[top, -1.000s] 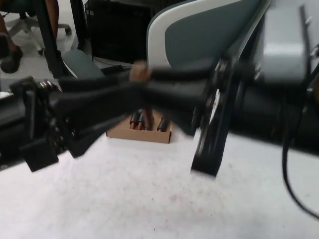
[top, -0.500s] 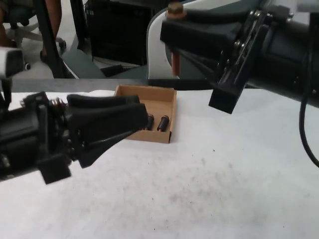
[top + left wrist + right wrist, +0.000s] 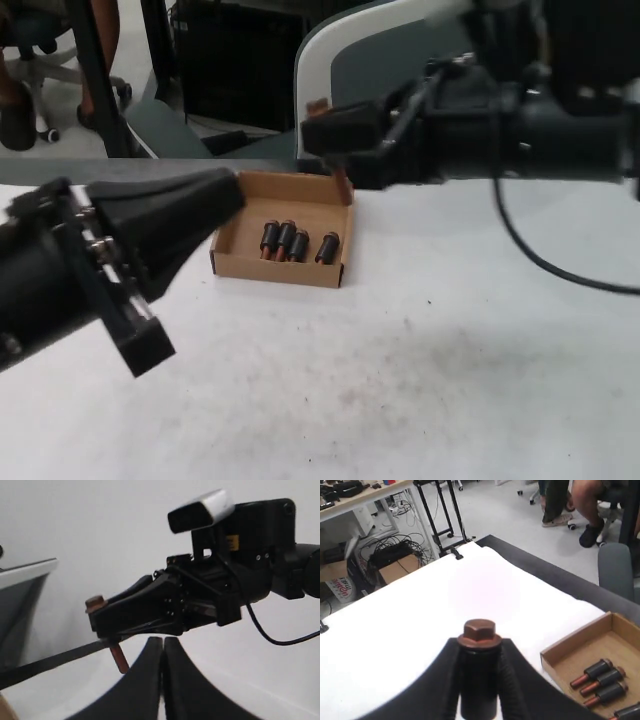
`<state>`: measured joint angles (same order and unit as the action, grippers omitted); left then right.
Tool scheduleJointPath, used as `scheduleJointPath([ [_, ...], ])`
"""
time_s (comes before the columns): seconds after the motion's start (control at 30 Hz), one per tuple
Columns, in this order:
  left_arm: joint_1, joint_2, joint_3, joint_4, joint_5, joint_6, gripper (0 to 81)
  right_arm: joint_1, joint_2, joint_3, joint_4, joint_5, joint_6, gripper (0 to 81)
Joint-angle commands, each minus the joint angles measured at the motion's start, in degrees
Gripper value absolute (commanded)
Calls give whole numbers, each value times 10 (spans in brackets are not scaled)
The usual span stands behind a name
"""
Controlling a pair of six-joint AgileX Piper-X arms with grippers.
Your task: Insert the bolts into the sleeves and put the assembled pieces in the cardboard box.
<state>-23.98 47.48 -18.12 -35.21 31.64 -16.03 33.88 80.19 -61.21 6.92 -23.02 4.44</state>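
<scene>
White surface (image 3: pixel 400 380): the cardboard box (image 3: pixel 300 186) at its far edge holds four assembled pieces (image 3: pixel 297 243). The right gripper (image 3: pixel 479 652) clamps a sleeved bolt (image 3: pixel 479 631); the left gripper (image 3: pixel 162 644) is closed, empty.

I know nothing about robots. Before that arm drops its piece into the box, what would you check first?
1. Assembled piece held in the right jaws: ok.
2. Bolt seated, head resting on the sleeve: ok.
3. Piece directly above the cardboard box: cannot tell.
4. Free floor in the box beside the four pieces lying there: ok.
5. Left jaws shut and empty: ok.
</scene>
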Motion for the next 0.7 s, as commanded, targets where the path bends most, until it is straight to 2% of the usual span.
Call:
scheduleJointPath([
  [0.0, 1, -59, 25, 56, -71, 32, 8, -8, 62, -66, 38, 0, 6, 2],
  [0.13, 1, -153, 47, 200, -144, 78, 8, -14, 155, -153, 107, 0, 21, 2],
  [0.33, 0, -299, 54, 357, -249, 90, 8, -26, 296, -314, 203, 16, 54, 2],
  [0.53, 0, -395, 54, 436, -234, 87, 8, -30, 431, -483, 286, 31, 100, 2],
  [0.67, 0, -422, 54, 518, -237, 87, 8, -30, 503, -590, 349, 66, 138, 2],
])
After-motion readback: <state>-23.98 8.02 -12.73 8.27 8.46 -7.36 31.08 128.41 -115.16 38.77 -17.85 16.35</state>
